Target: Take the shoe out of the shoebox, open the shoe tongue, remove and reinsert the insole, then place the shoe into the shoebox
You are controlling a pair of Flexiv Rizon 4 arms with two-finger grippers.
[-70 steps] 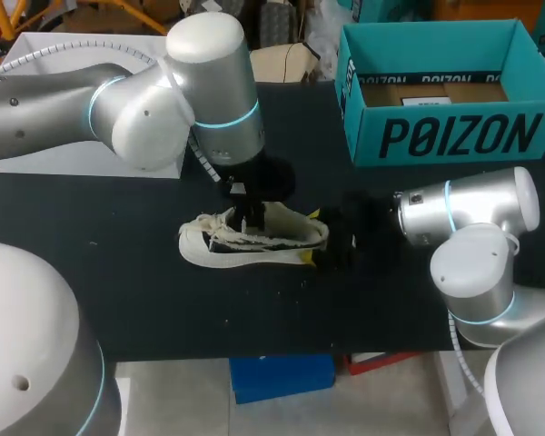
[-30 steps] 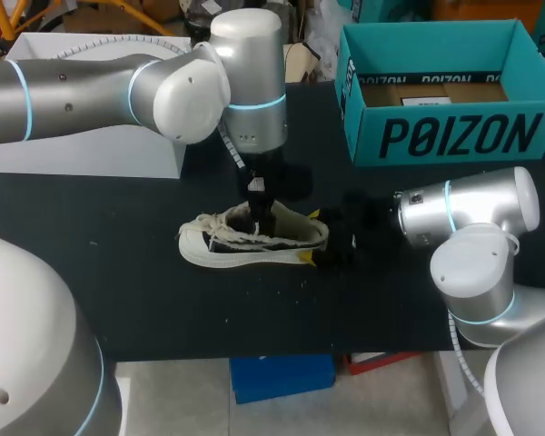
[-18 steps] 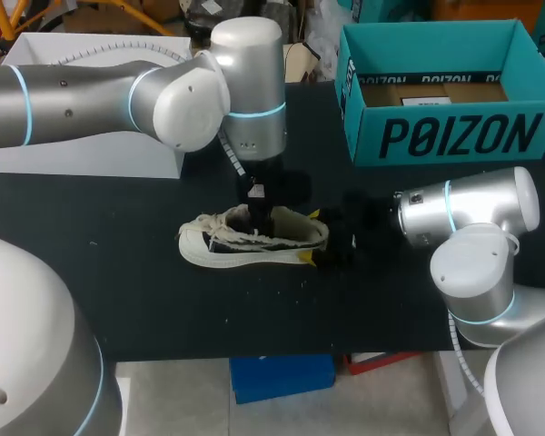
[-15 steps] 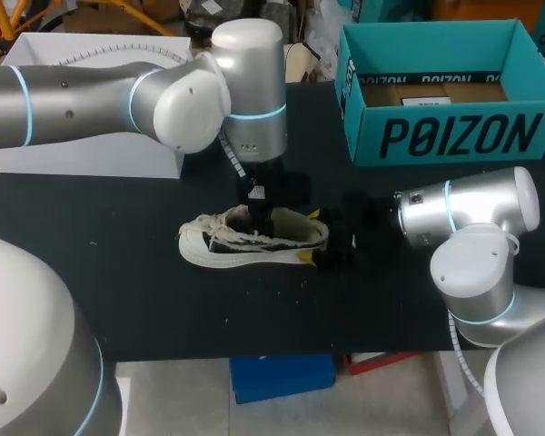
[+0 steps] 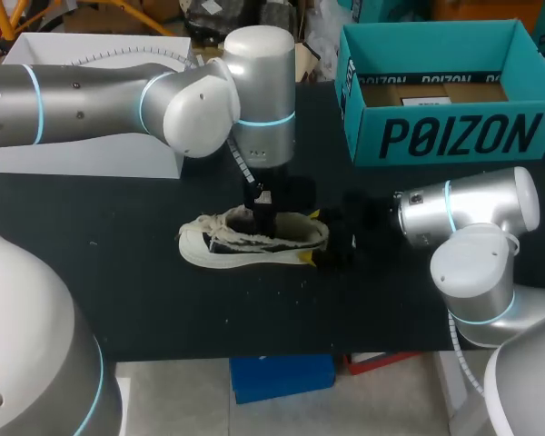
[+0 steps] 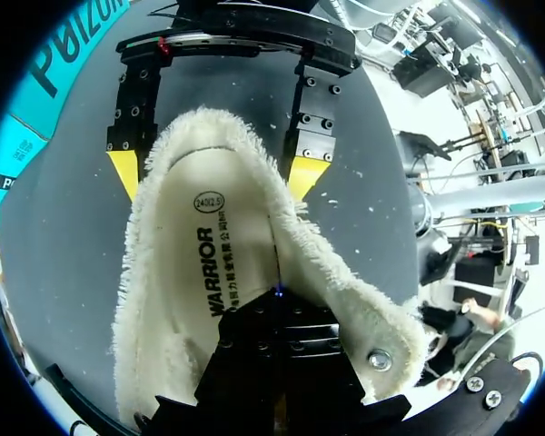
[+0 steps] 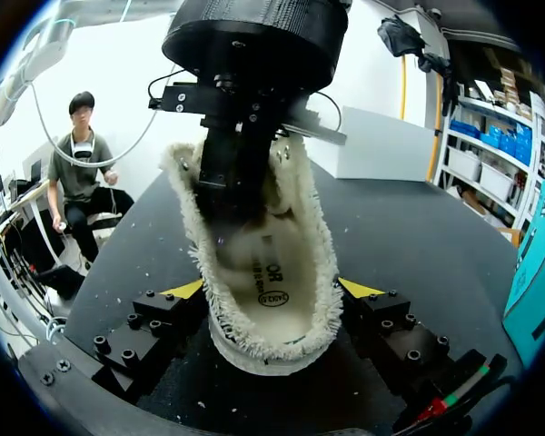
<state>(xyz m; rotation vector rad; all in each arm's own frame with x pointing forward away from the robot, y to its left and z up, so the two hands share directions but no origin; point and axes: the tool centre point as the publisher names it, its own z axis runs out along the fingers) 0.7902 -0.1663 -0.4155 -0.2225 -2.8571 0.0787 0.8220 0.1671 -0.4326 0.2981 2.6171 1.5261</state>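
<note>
The right fingers (image 7: pixel 183 290) clasp the heel of a cream low-top shoe with a frayed, fuzzy collar (image 5: pixel 220 247), with one yellow tip pressed against each side of it. The left fingers (image 6: pixel 250 359) reach straight down into the shoe's opening. Seen from the left wrist, they lie closed together with only a thin seam between them. Their ends meet the cream insole with dark printed lettering (image 6: pixel 198 272), about midway along the shoe. Their yellow tips are hidden, and it cannot be told whether they pinch the insole. The insole lies inside the shoe, and its heel end is in plain sight between the collar's fuzzy edges.

The shoe stands upright on its sole on the black bench (image 5: pixel 118 282), with its toe toward the robot's left and its heel toward the robot's right. A dark panel runs along its side.

The silver left arm (image 5: pixel 91 91) comes in from beyond the toe end, and its wrist hangs directly above the shoe's opening. The silver right arm (image 5: pixel 468 213) lies low behind the heel, level with the shoe.

An open teal cardboard shoebox (image 5: pixel 436 136) stands well apart from the shoe, beyond the heel end and farther from the robot. A white rectangular box (image 5: pixel 82 154) sits beyond the toe end, also on the far side.
</note>
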